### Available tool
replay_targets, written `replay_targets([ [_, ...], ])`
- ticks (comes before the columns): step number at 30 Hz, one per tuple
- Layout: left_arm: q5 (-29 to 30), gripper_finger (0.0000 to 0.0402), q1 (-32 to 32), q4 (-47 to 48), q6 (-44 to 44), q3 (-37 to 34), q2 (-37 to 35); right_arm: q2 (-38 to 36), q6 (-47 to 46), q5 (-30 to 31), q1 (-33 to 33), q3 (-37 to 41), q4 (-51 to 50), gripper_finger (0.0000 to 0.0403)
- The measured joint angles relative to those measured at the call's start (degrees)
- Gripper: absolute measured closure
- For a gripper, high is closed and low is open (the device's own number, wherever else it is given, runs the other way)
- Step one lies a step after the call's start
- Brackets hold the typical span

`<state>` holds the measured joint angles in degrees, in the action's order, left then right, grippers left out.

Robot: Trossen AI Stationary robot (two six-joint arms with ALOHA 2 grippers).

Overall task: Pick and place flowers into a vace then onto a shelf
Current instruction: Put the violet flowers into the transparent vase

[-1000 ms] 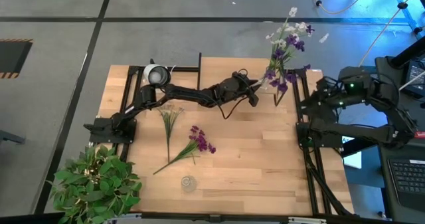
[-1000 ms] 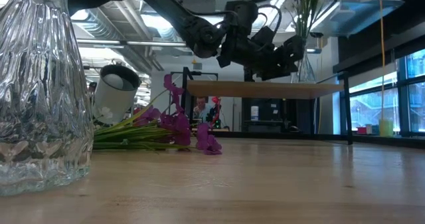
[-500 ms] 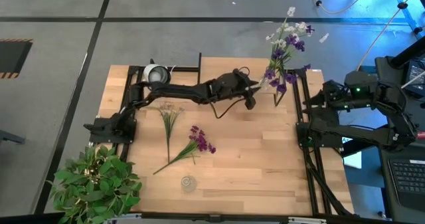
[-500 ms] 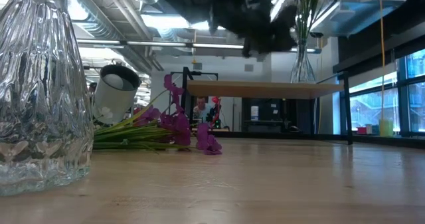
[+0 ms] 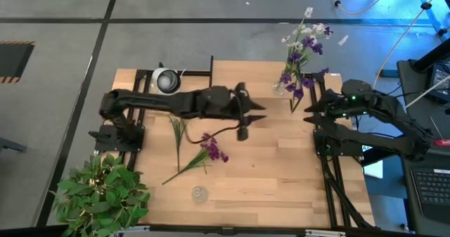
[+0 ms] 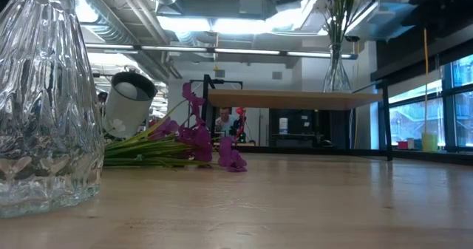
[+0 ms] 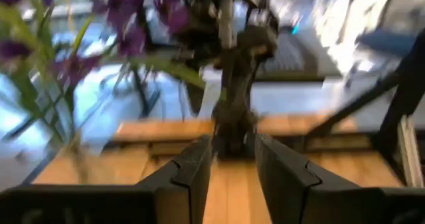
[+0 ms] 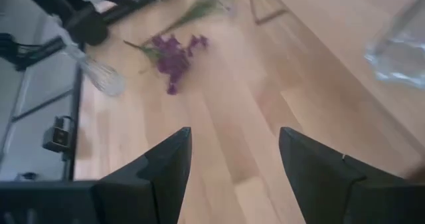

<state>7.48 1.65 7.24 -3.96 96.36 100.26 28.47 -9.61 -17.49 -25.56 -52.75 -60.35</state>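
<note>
A clear glass vase (image 6: pixel 336 70) holding purple and white flowers (image 5: pixel 301 43) stands on the shelf (image 6: pixel 295 99) at the table's far right. Two more flower stems lie flat on the table, one with white blossoms (image 5: pixel 177 128) and one with purple blossoms (image 5: pixel 211 149). They also show in the low view (image 6: pixel 188 142). An empty glass vase (image 5: pixel 200 193) stands near the front edge and looms large in the low view (image 6: pixel 44 101). My left gripper (image 5: pixel 259 110) is open and empty, near the shelf's front edge, left of the vase. My right gripper (image 5: pixel 308 109) is open and empty at the table's right edge.
A bushy potted plant (image 5: pixel 98 195) sits at the near left corner. A white cylinder (image 5: pixel 165 79) stands at the far left beside the shelf's black frame. Bare tabletop (image 5: pixel 281 174) lies at the near right. People show far off in the room behind.
My left gripper has drawn back from the vase on the shelf, toward the table's left and near edges, and has risen out of the low view. The vase stays upright on the shelf. My right gripper has shifted a little toward the table's left.
</note>
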Motion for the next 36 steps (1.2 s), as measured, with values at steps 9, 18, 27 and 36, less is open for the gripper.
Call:
replay_targets([
  [9,10.6,0.0288,8.8,23.7,13.1,0.0,-5.9,-6.8,-3.3,-5.0,3.8,14.4,23.4,0.0175],
  [18,9.0,0.0288,13.1,37.7,29.4,0.0,-5.9,-4.2,-6.8,-5.2,11.2,23.5,42.1,0.0175],
  [27,3.8,0.0288,17.0,50.8,45.3,-3.9,-5.9,-2.5,-6.6,-5.2,16.1,27.1,49.1,0.0175],
  [36,-2.9,0.0288,21.2,50.9,60.0,-16.2,-5.9,-2.2,-6.7,-4.3,17.3,27.1,49.4,0.0175],
])
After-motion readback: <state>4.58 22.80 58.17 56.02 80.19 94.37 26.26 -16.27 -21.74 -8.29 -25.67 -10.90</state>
